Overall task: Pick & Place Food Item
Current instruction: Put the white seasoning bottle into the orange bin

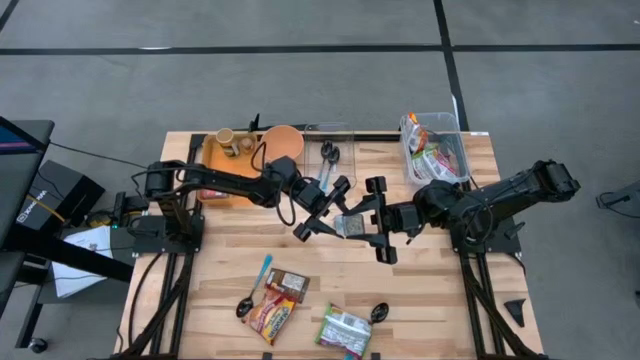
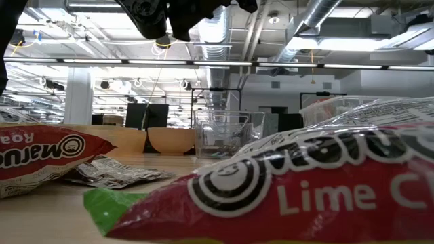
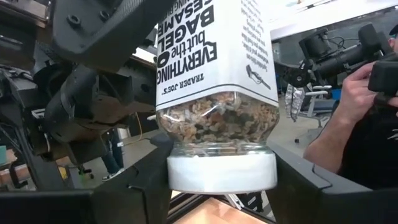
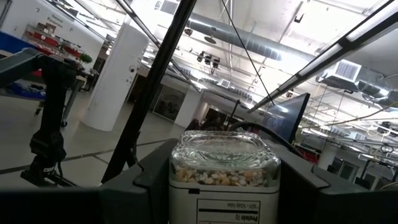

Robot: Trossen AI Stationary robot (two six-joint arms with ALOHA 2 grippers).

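Right gripper (image 1: 372,222) clamps seasoning jar (image 1: 352,226) mid-air over table centre | left gripper (image 1: 318,208) fingers flank its white cap, seemingly touching | risk: early release drops jar; off-centre pinch tilts it.

The jar (image 3: 216,118) is showing clear glossy glass, a white plastic lid and a paper label; beneath it, the table (image 1: 440,290) is looking like pale matt wood.

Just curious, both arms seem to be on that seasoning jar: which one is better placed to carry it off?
Probably the left gripper: it straddles the seasoning jar's white cap end, while the right gripper holds the other end.
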